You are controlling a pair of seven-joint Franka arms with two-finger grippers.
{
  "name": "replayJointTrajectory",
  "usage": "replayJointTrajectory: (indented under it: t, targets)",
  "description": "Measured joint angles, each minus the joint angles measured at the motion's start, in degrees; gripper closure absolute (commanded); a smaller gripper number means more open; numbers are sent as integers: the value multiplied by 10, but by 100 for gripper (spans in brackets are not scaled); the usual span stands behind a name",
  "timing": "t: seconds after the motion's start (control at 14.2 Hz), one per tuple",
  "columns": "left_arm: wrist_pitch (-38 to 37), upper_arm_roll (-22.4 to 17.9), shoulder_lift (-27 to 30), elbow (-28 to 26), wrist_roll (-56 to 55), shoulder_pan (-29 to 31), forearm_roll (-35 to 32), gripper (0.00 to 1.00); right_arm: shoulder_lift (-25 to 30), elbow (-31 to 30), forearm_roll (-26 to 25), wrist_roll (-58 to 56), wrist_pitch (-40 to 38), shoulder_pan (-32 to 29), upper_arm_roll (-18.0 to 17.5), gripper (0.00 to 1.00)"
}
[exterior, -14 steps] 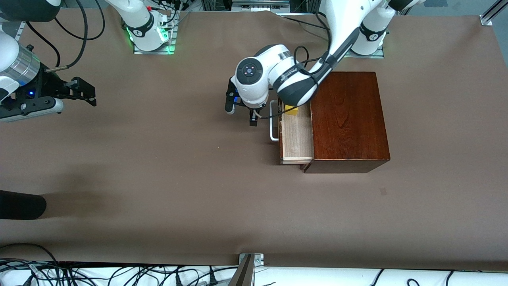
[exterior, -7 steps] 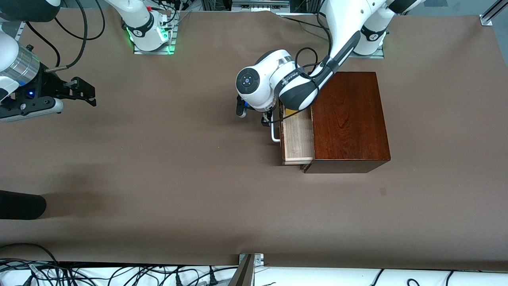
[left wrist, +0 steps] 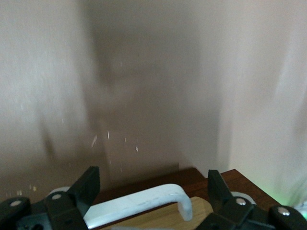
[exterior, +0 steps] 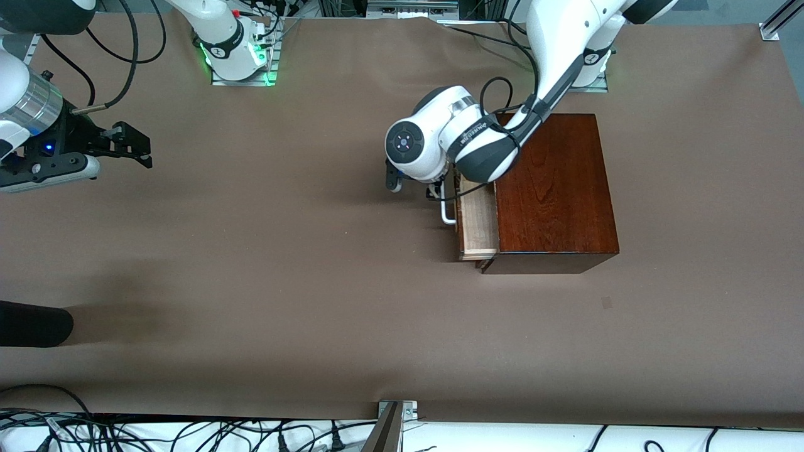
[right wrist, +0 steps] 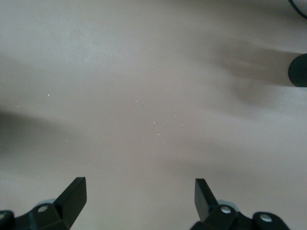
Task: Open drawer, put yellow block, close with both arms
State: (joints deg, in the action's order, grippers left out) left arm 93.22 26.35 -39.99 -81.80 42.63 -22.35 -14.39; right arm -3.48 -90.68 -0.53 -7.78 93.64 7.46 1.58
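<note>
The dark reddish-brown wooden box [exterior: 553,188] stands near the left arm's base. Its drawer [exterior: 478,216] sticks out a short way, showing a strip of pale wood. My left gripper [exterior: 414,187] is open and sits right at the white handle [exterior: 447,212]. In the left wrist view the handle [left wrist: 144,203] lies across the gap between the black fingers [left wrist: 88,179] of the left gripper [left wrist: 152,184]. The left arm's wrist covers the farther part of the tray, so the yellow block is hidden. My right gripper [exterior: 133,147] waits open over bare table at the right arm's end, nothing between the fingers [right wrist: 74,191].
A black rounded object [exterior: 31,323] lies at the table edge toward the right arm's end, also in the right wrist view [right wrist: 298,69]. Cables [exterior: 188,433] run along the table's near edge. Brown table surface [exterior: 282,251] spreads between the two grippers.
My left gripper has moved against the handle toward the box and the drawer has slid well inward. The yellow block has gone out of sight under the wrist. The right arm is still.
</note>
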Motion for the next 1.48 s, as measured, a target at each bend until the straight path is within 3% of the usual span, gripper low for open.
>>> replayJointTrajectory:
  t: [0.35,0.77,1.26,1.48]
  targets:
    - [-28,-7,2,0,4,49,-4,0,-7,0,-2,0,0,0,0,0]
    - [-27,-6,9,4,0,49,-5,0,-7,0,-2,0,0,0,0,0]
    - [-71,-17,156,74,-21,91,-11,0,-7,1,-2,0,0,0,0,0]
    - [-103,-38,177,129,-21,145,-11,0,-7,1,-2,0,0,0,0,0]
